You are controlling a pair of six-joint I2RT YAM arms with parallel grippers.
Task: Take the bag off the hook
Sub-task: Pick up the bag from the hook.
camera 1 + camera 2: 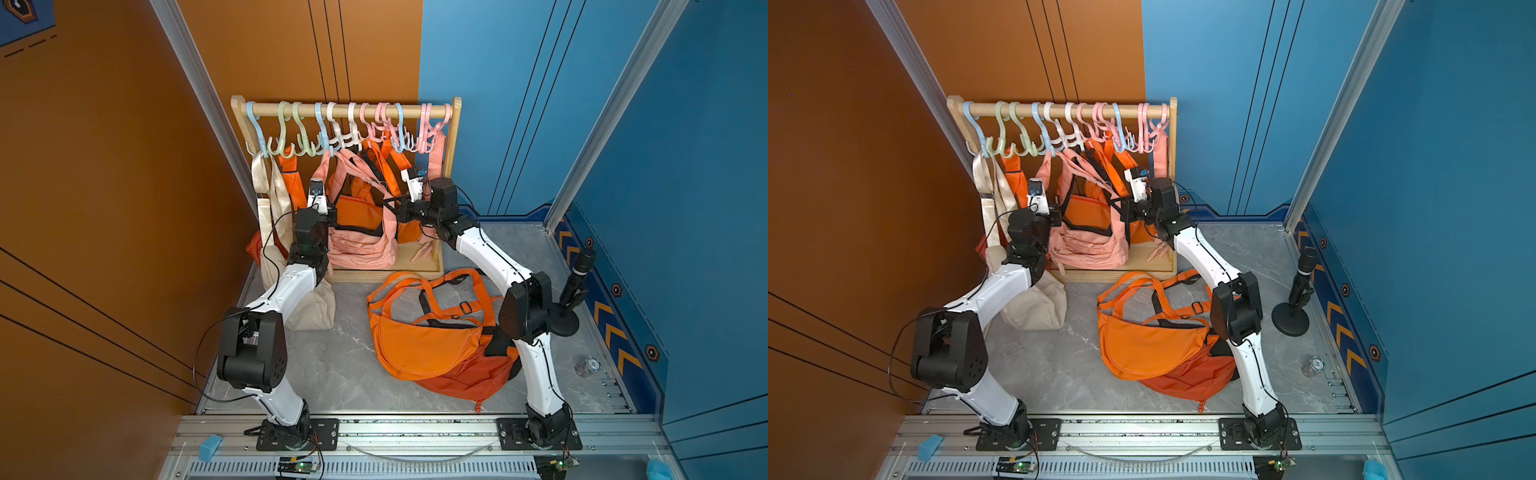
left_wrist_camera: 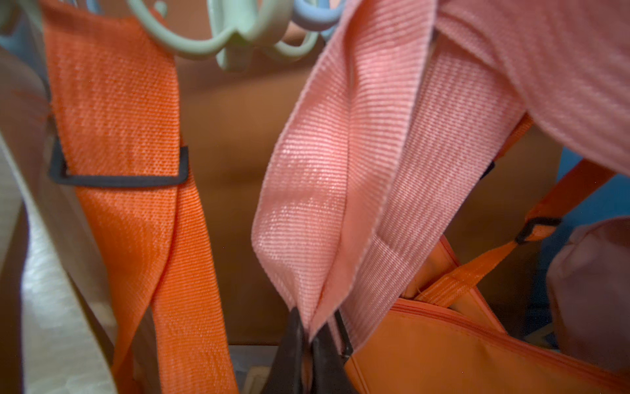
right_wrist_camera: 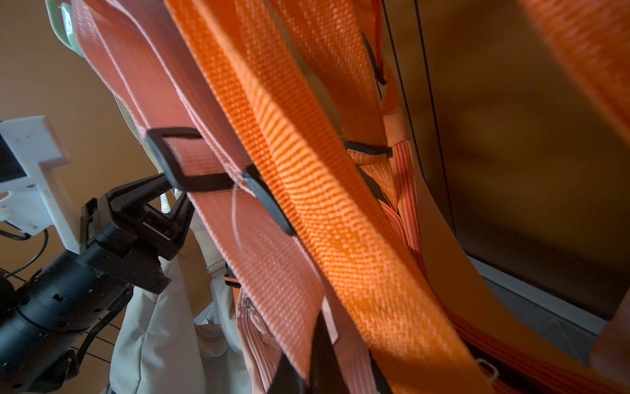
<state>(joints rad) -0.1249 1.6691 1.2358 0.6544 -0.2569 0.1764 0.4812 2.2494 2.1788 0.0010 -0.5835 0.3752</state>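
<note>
At the rack [image 1: 268, 109], left hand [image 2: 308, 344] and right hand [image 3: 308, 361] are each clamping tight on the pink strap [image 2: 324, 170]; lifting both evenly should clear the hook [image 2: 312, 15].

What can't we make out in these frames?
- Which of the hooks holds the pink bag: both top views, hooks bunched, straps overlapping.
- Left gripper body: left wrist view, cut off by the frame edge; only the finger ends on the pink strap show.
- Whether the right gripper pinches only the pink strap: right wrist view, the orange strap lies right against it.
- Small object near the table edge: top views, too small and blurred.
</note>
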